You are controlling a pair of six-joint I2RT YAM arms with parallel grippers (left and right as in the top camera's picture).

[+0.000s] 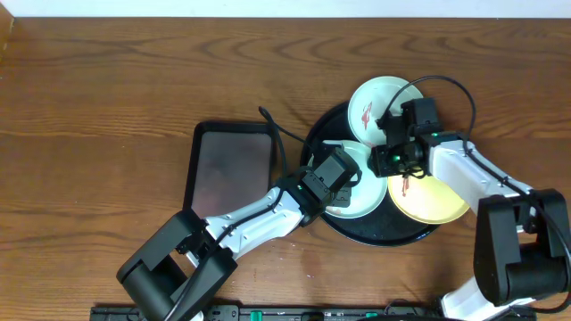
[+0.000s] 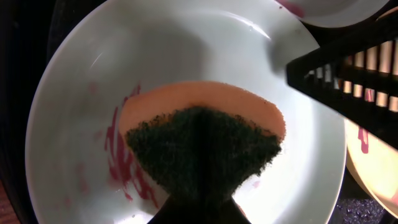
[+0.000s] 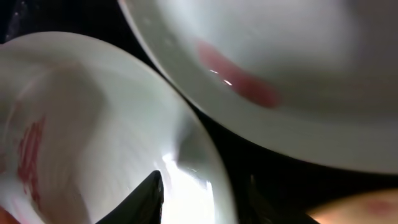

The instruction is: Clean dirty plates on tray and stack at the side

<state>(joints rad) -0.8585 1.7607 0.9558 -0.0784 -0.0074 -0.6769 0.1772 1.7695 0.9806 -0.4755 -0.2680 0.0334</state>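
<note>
The round black tray [image 1: 384, 234] holds three plates. My left gripper [image 1: 337, 178] is shut on an orange and dark green sponge [image 2: 205, 143], pressed onto the middle pale plate [image 2: 186, 50], which shows red smears at its left. My right gripper [image 1: 393, 159] is closing on that plate's right rim [image 3: 199, 155], with one finger inside and one outside. A second pale plate [image 1: 375, 100] with a red smear leans on the tray's far edge. A yellow plate [image 1: 433, 201] with a smear lies at the right.
A smaller dark rectangular tray [image 1: 232, 165] lies left of the round tray on the wooden table [image 1: 107, 89]. My right gripper's black frame [image 2: 348, 68] shows in the left wrist view. Both arms cross over the round tray.
</note>
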